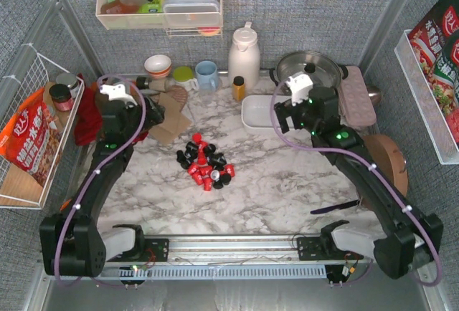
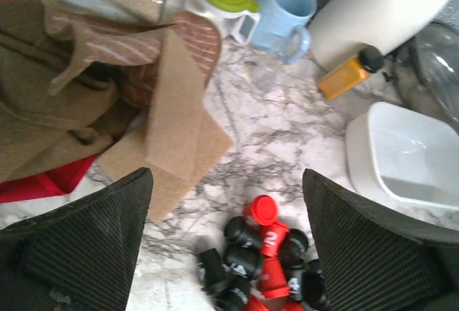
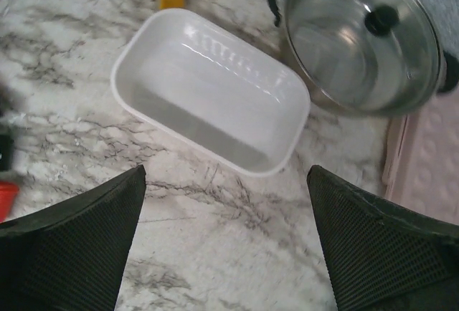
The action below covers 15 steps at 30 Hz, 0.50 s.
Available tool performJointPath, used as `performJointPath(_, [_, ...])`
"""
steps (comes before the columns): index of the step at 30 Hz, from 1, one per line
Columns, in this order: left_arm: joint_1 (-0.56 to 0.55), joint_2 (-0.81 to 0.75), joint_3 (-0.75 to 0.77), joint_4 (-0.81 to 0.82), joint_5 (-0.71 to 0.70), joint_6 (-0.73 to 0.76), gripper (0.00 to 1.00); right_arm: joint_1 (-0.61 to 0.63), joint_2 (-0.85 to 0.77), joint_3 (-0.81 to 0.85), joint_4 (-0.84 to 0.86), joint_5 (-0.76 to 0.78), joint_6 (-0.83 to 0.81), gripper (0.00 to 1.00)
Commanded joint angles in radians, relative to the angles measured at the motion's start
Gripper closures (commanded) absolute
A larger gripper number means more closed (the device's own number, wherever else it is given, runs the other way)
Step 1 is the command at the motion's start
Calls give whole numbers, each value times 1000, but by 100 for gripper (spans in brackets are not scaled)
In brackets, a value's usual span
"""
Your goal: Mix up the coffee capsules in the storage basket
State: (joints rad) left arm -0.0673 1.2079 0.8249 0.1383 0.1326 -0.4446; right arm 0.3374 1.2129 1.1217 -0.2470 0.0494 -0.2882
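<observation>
Spread wide, empty, the right gripper (image 3: 226, 182) is held near the storage basket (image 3: 208, 96); the left gripper (image 2: 228, 182) is likewise released. Outside it, the coffee capsules (image 2: 265, 254) are heaped on the marble table (image 1: 287, 175), partly cut off in the left wrist view.

capsules (image 1: 206, 163): red and black, heaped on marble mid-table | storage basket (image 3: 210, 90): white, upright, empty, apart

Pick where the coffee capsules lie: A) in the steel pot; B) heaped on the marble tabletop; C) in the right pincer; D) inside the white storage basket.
B: the coffee capsules lie heaped on the bare marble tabletop, while the storage basket stands empty, apart from them.
</observation>
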Motion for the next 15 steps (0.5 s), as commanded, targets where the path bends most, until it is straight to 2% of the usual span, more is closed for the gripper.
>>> performJointPath(1, [-105,-54,-6,-103,-77,-36,10,-13,-92,-84,78,78,233,1])
performJointPath(7, [-302,-76,-100,-199,-204,-119,22,-11,-206,-205,127,9,325,1])
performJointPath(15, [-560,-33,-111,-249,-346,-208,29,-3,-281,-340,199,-34,430,1])
